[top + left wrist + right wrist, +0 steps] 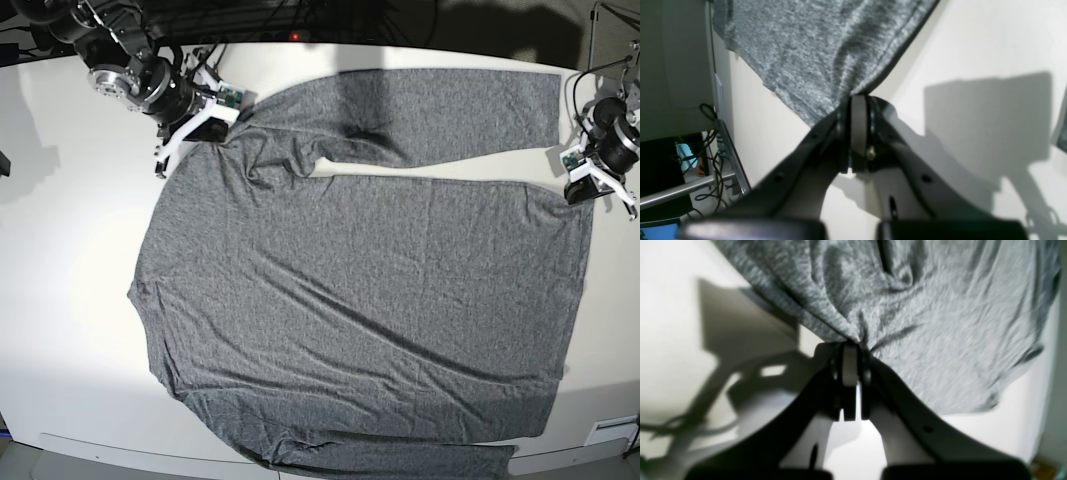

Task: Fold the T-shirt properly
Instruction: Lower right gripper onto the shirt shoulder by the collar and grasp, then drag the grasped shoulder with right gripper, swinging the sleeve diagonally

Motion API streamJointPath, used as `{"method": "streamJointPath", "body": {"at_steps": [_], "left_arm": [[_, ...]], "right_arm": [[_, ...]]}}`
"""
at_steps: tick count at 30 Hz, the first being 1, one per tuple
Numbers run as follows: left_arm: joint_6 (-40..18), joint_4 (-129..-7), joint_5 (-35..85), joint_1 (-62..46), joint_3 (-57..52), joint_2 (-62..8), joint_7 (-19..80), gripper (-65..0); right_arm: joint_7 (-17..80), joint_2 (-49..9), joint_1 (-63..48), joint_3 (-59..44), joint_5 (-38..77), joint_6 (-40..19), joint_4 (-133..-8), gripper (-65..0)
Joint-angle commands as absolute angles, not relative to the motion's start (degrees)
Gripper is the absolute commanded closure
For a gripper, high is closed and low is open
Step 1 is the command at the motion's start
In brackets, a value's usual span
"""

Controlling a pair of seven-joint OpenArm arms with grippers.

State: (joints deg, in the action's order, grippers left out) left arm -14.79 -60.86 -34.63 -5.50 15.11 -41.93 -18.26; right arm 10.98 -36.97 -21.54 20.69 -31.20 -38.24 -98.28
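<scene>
The heather-grey T-shirt (pixel 360 300) lies spread flat across the white table (pixel 70 260). One long sleeve (pixel 440 115) stretches along the far side and the other (pixel 400 462) runs along the near edge. At the table's far left, my right gripper (pixel 205 128) is shut on the shirt's bunched fabric (pixel 940 340); its fingertips (pixel 850 343) pinch a gathered fold. On the right, my left gripper (pixel 583 193) is shut on a hemmed corner of the shirt (pixel 813 50), and the cloth fans out from its closed tips (pixel 858 97).
Past the table's edge in the left wrist view are a metal bar (pixel 676 191) and loose black cables (pixel 711 160). The near sleeve lies close to the table's front edge (pixel 120 445). Dark equipment stands behind the table's far side.
</scene>
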Motion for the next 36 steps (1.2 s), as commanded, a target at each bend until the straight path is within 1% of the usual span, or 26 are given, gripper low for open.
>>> {"method": "streamJointPath", "body": {"at_steps": [1, 3, 5, 9, 14, 16, 18, 23, 26, 29, 32, 36], "left_arm": [[-16.1, -60.9, -35.5, -5.7, 15.3, -42.7, -17.6, 0.0], [-16.1, -61.2, -35.5, -5.7, 15.3, -42.7, -17.6, 0.0], [-16.1, -61.7, -35.5, -5.7, 15.3, -42.7, -17.6, 0.0], [-16.1, -63.3, -35.5, -5.7, 15.3, -42.8, -17.6, 0.0], [-16.0, -65.5, -35.5, -5.7, 15.2, -43.2, -17.0, 0.0], [-16.0, -66.4, -35.5, -5.5, 15.2, -43.9, -16.2, 0.0], [-15.8, -67.2, -35.5, -5.4, 15.2, -44.9, -15.9, 0.0], [-14.4, -69.3, -35.5, -5.3, 15.2, -46.9, -15.9, 0.0], [-14.1, -69.4, -35.2, -4.3, 15.3, -46.5, -15.9, 0.0], [-14.1, -69.4, -32.0, -2.4, 15.3, -45.9, -15.6, 0.0], [-14.2, -69.4, -30.4, 0.2, 15.3, -45.2, -12.6, 0.0], [-14.2, -69.4, -26.6, 3.8, 15.3, -44.5, -10.4, 0.0]], "right_arm": [[14.5, -37.8, -22.1, 20.8, -29.0, -39.6, -99.5, 0.0], [19.8, -37.8, -22.1, 20.7, -24.3, -35.3, -101.7, 0.0], [22.7, -37.8, -22.0, 20.5, -21.7, -31.5, -104.0, 0.0], [23.4, -37.7, -21.9, 19.2, -20.3, -30.0, -106.9, 0.0], [23.5, -37.6, -21.9, 17.6, -20.3, -26.0, -107.2, 0.0], [23.6, -37.6, -21.8, 16.8, -19.5, -25.3, -107.2, 0.0], [23.6, -37.2, -21.1, 15.6, -16.2, -25.1, -107.2, 0.0], [23.7, -33.6, -16.6, 12.5, -10.0, -25.2, -107.2, 0.0], [23.7, -31.4, -13.3, 11.4, -8.0, -25.2, -107.2, 0.0], [24.8, -29.7, -10.2, 11.4, -6.3, -25.2, -107.2, 0.0], [25.5, -28.0, -7.8, 11.4, -6.1, -25.2, -106.5, 0.0], [25.5, -25.3, -4.3, 11.4, -5.7, -25.2, -102.3, 0.0]]}}
